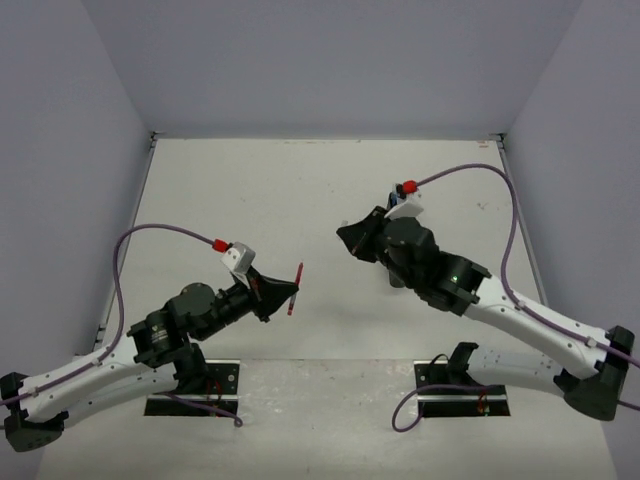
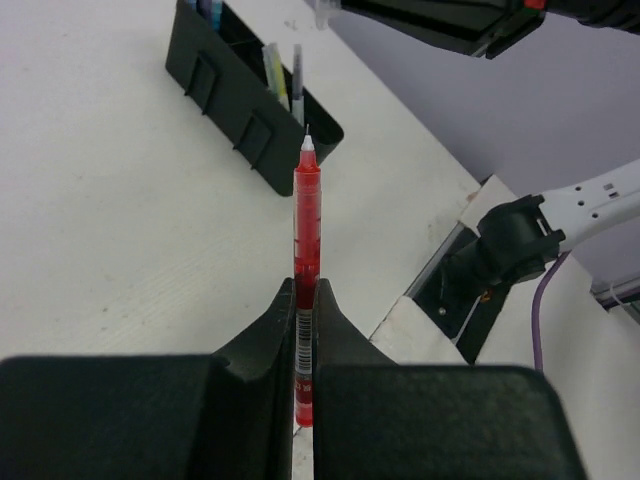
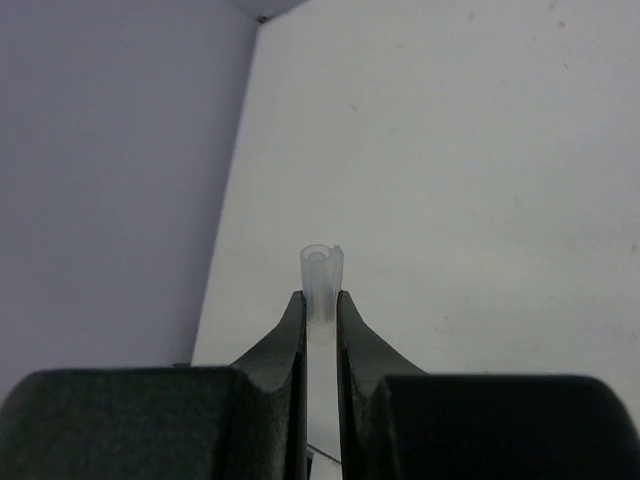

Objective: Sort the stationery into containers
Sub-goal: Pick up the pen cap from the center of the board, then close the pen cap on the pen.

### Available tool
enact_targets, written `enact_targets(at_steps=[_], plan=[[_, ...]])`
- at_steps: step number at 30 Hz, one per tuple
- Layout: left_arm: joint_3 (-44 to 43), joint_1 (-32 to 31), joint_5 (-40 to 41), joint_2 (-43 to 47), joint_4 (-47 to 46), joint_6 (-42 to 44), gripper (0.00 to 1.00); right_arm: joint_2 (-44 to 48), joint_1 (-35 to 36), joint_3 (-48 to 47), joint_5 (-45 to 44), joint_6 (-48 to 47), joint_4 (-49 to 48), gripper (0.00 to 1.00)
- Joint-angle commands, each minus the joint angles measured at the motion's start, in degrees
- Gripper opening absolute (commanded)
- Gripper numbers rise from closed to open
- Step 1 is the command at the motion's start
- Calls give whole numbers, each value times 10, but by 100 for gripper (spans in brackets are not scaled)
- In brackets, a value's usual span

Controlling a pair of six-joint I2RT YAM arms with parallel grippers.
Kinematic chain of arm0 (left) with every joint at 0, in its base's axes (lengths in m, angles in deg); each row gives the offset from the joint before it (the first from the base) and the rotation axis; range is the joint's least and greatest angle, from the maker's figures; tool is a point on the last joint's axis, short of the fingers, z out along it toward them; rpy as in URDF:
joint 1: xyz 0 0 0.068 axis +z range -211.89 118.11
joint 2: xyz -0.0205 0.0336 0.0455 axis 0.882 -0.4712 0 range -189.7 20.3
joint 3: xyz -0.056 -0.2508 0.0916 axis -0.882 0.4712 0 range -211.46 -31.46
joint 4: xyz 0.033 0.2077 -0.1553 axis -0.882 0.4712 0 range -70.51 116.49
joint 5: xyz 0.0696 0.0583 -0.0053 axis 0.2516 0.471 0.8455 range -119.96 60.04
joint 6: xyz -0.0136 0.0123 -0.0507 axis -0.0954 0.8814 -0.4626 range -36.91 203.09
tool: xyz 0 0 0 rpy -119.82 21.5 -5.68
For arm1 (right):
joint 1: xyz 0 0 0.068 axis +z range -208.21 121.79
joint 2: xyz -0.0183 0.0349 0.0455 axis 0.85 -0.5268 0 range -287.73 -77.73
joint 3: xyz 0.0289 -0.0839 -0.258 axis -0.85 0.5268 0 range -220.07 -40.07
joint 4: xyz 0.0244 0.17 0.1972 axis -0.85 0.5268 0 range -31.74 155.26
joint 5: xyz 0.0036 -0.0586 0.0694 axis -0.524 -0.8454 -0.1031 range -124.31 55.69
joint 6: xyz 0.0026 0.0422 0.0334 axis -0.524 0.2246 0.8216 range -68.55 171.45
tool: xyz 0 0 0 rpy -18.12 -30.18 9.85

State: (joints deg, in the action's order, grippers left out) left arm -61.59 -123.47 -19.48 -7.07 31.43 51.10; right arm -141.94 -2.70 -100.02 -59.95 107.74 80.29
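My left gripper (image 2: 307, 286) is shut on a red pen (image 2: 307, 215). The pen sticks out ahead of the fingers with its bare white tip uncapped. From above, the same red pen (image 1: 294, 288) hangs at the left gripper (image 1: 285, 291), high over the table. My right gripper (image 3: 321, 297) is shut on a small translucent pen cap (image 3: 320, 272), which pokes out past the fingertips. The black organiser tray (image 2: 238, 125) stands beyond the pen in the left wrist view. In it are a yellow-green pen (image 2: 273, 68) and a grey pen (image 2: 297, 78). From above, the right arm hides the tray.
The right gripper (image 2: 455, 22) hovers above and to the left of the tray. The right arm's black base mount (image 2: 492, 255) sits at the table's near edge. Lilac walls close in the white table (image 1: 300, 190) on three sides. Purple cables loop over both arms.
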Motion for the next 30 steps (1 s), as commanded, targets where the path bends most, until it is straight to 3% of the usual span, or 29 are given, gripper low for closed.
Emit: enact_targets(at_steps=[1, 5, 9, 30], plan=[[64, -1, -70, -1, -291, -27, 0, 109, 4, 110, 112, -138, -306, 0], [105, -1, -101, -20, -416, -38, 0, 143, 5, 158, 205, -182, -441, 0], [121, -1, -124, -43, -479, -47, 0, 149, 5, 173, 273, -193, -478, 0], [101, -2, -121, -50, -453, -43, 0, 130, 6, 170, 352, -193, -484, 0]])
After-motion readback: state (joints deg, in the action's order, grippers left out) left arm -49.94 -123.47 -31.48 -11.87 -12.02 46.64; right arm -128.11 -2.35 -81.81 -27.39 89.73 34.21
